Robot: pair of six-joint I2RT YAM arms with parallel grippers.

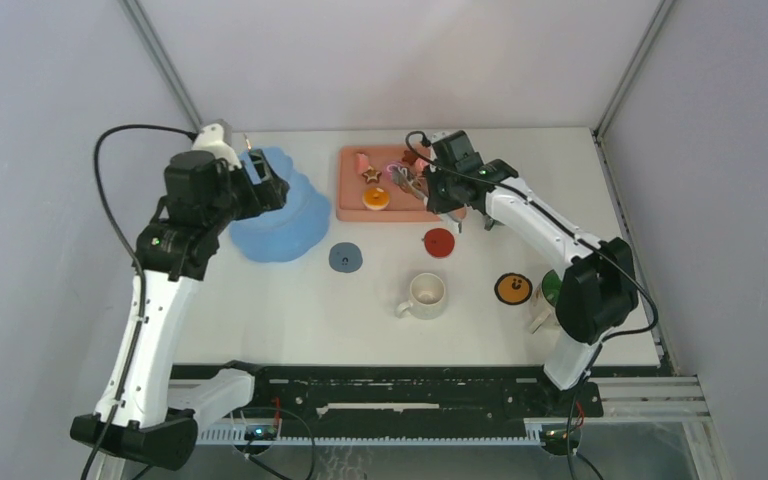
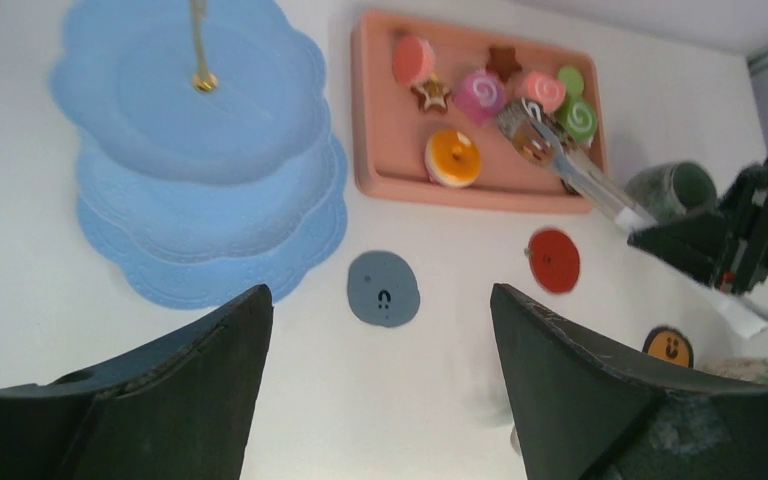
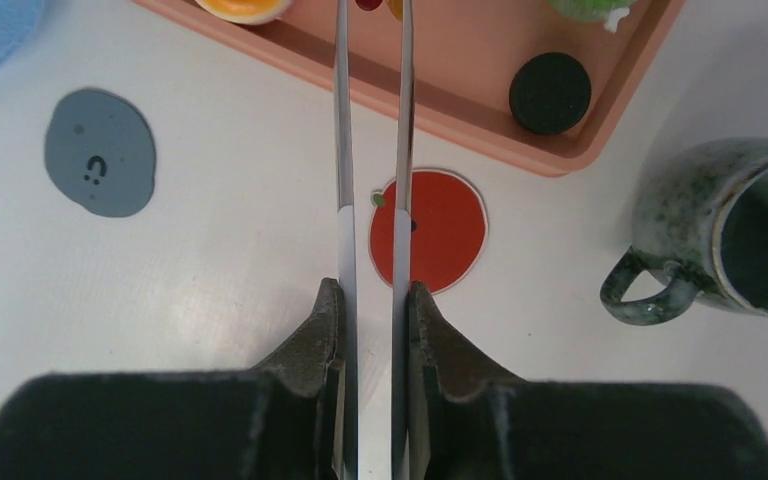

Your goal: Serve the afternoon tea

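**Tongs reach over the tray; the tower stands at its left**

Around the salmon-pink tray lie three coasters. A red apple coaster is just off its near edge. A grey-blue coaster is off its near left corner. An orange coaster lies farther toward me and to the right.

The grey mug stands just off the tray's near right corner, below my right arm, with its handle turned toward the red coaster. The cream mug is well to the near side of the tray, upright, handle pointing left. The green mug is near-right of the tray, half hidden behind my right elbow.

The pastries sit on the tray, mostly in its far half, with an orange tart closer to the near edge. The tray's long side runs left to right. The blue tower stands upright just left of the tray, its gold stem vertical.

My right gripper is clamped on the tongs, one finger pressing each blade, and the blades run almost parallel with a narrow gap. The tongs run from the tray's near right side up and leftward over it. Their tips end among the pastries at a small brown piece, and I cannot tell whether they grip it. My left gripper is spread wide and holds nothing, hovering left of the tray by the tower.
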